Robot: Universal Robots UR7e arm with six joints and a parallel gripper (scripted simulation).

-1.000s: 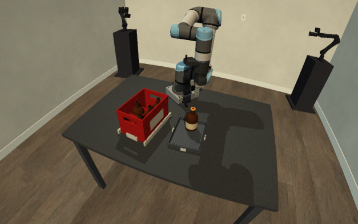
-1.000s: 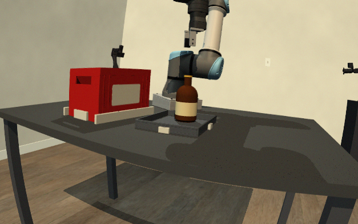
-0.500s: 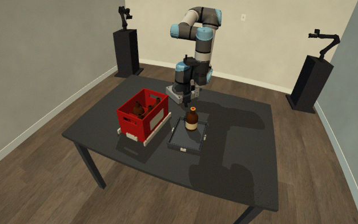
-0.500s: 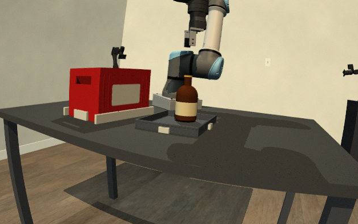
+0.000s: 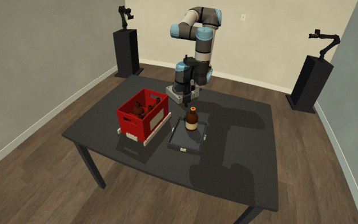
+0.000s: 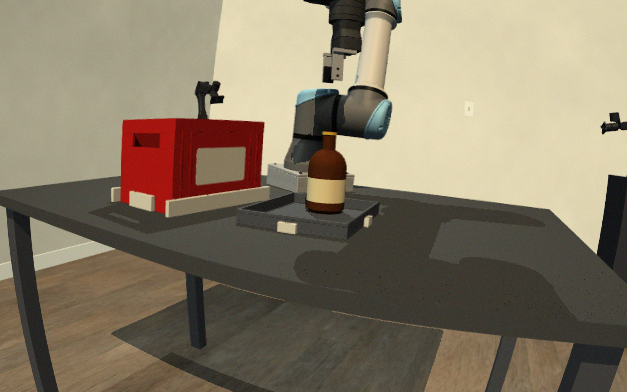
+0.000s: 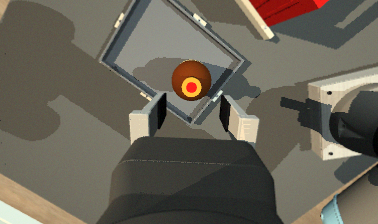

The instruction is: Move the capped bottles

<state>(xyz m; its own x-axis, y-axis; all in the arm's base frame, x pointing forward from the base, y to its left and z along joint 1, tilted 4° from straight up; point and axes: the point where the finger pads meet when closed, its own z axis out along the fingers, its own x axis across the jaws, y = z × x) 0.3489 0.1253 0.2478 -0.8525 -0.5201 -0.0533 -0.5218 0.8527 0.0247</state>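
A brown bottle [image 5: 192,118] [image 6: 326,167] [image 7: 180,75] with a yellow-and-red cap and cream label stands upright on the dark tray [image 5: 184,141] [image 6: 260,220] [image 7: 156,35], near the tray's robot-side end. The red crate [image 5: 131,130] [image 6: 147,170] [image 7: 291,10] stands left of the tray in the top and exterior views. Several brown bottles [image 5: 137,110] are inside it; their visible necks look dark, with no coloured cap seen, and their lower parts are hidden by the walls. My gripper [image 6: 331,80] [image 7: 193,105] is open and empty, high above the table and clear of the capped bottle.
Cream strips [image 5: 158,130] [image 6: 217,201] and small blocks edge the crate, and small cream blocks [image 5: 182,149] [image 6: 287,228] sit against the tray. The robot base [image 5: 175,95] [image 6: 285,179] stands behind the tray on the dark table [image 5: 100,123]. Arm shadows fall across the table's right side.
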